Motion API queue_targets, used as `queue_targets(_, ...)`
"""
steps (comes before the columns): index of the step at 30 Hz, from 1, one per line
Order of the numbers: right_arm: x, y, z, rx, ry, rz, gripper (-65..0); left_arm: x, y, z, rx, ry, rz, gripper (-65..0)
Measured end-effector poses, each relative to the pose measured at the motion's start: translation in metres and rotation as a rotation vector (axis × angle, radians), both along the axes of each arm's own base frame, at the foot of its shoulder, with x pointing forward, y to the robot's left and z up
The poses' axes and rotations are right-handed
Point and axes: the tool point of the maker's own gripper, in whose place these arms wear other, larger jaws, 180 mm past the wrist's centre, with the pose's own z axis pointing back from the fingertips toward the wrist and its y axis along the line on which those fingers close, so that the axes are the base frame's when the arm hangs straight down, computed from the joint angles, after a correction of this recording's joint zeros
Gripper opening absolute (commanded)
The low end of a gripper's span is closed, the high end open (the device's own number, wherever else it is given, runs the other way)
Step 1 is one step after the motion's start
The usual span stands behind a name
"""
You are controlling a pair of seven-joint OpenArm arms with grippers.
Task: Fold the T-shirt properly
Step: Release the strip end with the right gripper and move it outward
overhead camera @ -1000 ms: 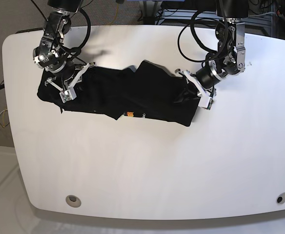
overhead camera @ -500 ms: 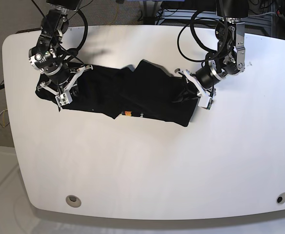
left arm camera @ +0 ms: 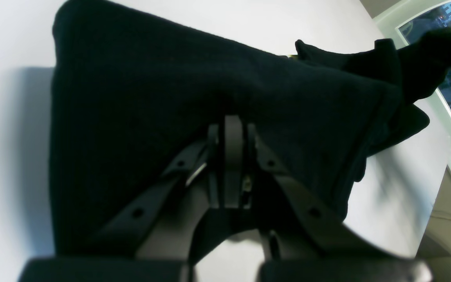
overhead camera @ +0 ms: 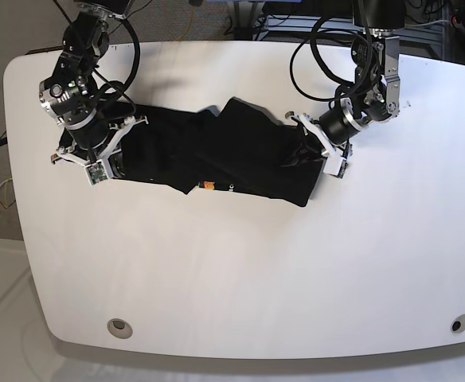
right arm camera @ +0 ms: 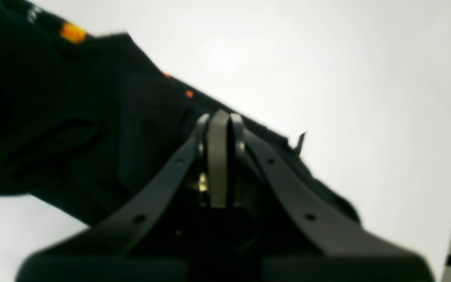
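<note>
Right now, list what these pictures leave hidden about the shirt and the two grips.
- Right gripper fingertips: base view, buried against the T-shirt; right wrist view blurred.
- Left gripper fingertips: left wrist view, black fingers merge with black cloth.
- Printed mark: too small in base view, blurred in right wrist view.
- Sleeves and collar: bunched folds hide them.

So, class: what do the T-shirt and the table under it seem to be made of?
T-shirt: soft knit cloth, probably cotton or a blend, matte black. It bunches and creases, and the left wrist view shows a fine fuzzy weave.

Table: hard, smooth white board, possibly laminate or painted. It is flat with a soft sheen and rounded corners; what lies beneath the surface cannot be told.
</note>
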Motion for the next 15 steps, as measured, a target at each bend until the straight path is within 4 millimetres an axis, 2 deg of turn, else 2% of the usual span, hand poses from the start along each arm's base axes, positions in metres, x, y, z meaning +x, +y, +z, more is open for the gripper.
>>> queue_targets(3, -0.001, -0.008, 0.011, 0.010, -0.036, -0.045, -65.0, 0.000, 0.000, 0.000, 0.000, 0.000, 0.000, -65.0)
queue_targets(6, -0.006, -0.025, 0.015, 0.026, -0.053, -0.118, -65.0, 0.000, 0.000, 0.000, 0.001, 0.000, -0.001, -65.0)
queue_targets(10, -0.016, -0.059, 0.024, 0.102, -0.097, -0.243, -65.0, 0.000, 0.000, 0.000, 0.001, 0.000, 0.000, -65.0)
queue_targets(12, -0.020, -0.073, 0.033, 0.139, -0.141, -0.293, -61.5, 0.000, 0.000, 0.000, 0.002, 0.000, -0.001, -65.0)
queue_targets(14, -0.023, -0.087, 0.040, 0.166, -0.176, -0.342, -53.2, 0.000, 0.000, 0.000, 0.004, 0.000, -0.002, -65.0)
queue_targets(15, -0.025, -0.091, 0.042, 0.183, -0.185, -0.358, -46.5, 0.000, 0.000, 0.000, 0.003, -0.001, -0.001, -65.0)
